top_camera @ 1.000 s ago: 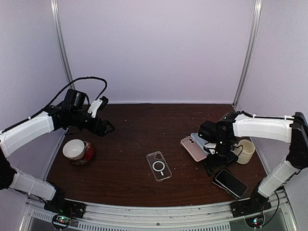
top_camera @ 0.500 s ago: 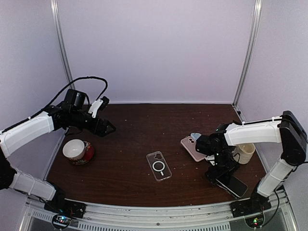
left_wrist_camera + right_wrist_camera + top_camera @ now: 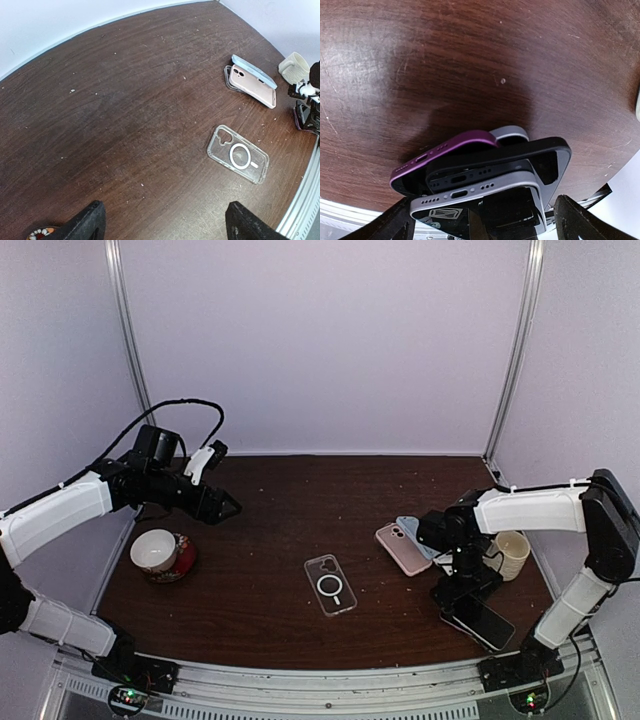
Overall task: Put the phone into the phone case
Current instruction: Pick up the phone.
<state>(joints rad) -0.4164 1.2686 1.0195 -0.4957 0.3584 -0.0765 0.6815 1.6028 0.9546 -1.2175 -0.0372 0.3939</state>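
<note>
The clear phone case (image 3: 330,584) with a white ring lies flat mid-table, also in the left wrist view (image 3: 238,154). A dark-screened phone (image 3: 485,622) with a silver edge (image 3: 475,192) tops a stack at the near right, over a black case (image 3: 540,155) and a purple case (image 3: 445,147). My right gripper (image 3: 462,592) hangs low over the stack's far end, open, its fingers (image 3: 395,225) either side of the phone's end and not touching it (image 3: 485,220). My left gripper (image 3: 215,505) is open and raised at the far left, holding nothing (image 3: 167,230).
A pink phone (image 3: 403,547) lies on a pale blue case (image 3: 415,530) right of centre. A cream mug (image 3: 512,554) stands at the right edge. A cup on a red saucer (image 3: 160,552) sits at the left. The near table edge runs just in front of the stack.
My right gripper has moved from beside the pink phone toward the near right and down, so it now covers the far end of the phone stack. The left arm has not moved.
</note>
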